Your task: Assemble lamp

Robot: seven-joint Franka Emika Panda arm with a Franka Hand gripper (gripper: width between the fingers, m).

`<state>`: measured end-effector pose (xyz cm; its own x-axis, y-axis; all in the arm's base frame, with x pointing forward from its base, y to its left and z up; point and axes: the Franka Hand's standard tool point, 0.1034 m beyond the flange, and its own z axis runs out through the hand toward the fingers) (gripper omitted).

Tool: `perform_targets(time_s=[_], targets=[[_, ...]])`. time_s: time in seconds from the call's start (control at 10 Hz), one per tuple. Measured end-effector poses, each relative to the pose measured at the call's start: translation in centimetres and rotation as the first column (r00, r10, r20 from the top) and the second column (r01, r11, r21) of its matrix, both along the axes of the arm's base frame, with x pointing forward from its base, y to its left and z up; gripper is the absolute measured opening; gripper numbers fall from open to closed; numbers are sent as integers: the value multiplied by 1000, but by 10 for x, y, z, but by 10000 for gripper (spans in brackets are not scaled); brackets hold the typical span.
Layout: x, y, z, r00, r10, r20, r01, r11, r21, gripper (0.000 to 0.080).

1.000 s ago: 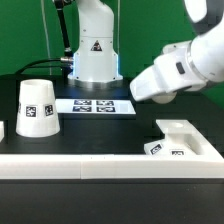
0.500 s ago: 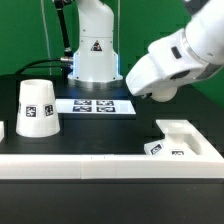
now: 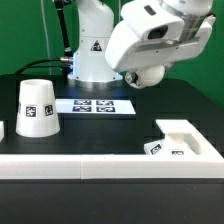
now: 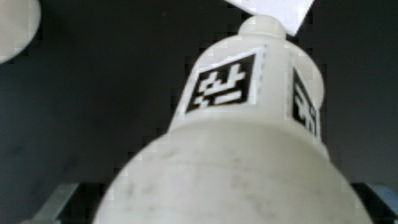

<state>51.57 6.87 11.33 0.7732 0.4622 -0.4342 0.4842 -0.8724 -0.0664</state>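
Note:
The ball-shaped bulb (image 4: pixel 222 130) fills the wrist view, its neck with black-and-white tags pointing away from the camera. My gripper (image 4: pixel 214 205) is shut on its round body, with dark fingers at both edges. In the exterior view the gripper (image 3: pixel 141 77) hangs in the air above the marker board's right end, and the bulb is mostly hidden by the hand. The tapered shade (image 3: pixel 36 107) stands on the table at the exterior view's left. The stepped square base (image 3: pixel 181 138) lies at the exterior view's right, against the front rail.
The marker board (image 3: pixel 93 105) lies flat at mid-table. A long white rail (image 3: pixel 80 166) runs along the front. The robot's pedestal (image 3: pixel 93 55) stands behind the board. A white edge (image 4: pixel 267 12) shows beyond the bulb's tip in the wrist view.
The arm has swung from the exterior view's right toward the middle and the hand has turned, carrying the bulb. The shade and base have not moved.

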Motion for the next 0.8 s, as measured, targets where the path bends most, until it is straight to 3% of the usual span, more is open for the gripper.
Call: perform_targets(time_s=[0.4,0.8], targets=[[8,-5,-3,963,-14,269,-10,996,89,573],[26,-2,12,867,-40,496,-46,986,161,573]])
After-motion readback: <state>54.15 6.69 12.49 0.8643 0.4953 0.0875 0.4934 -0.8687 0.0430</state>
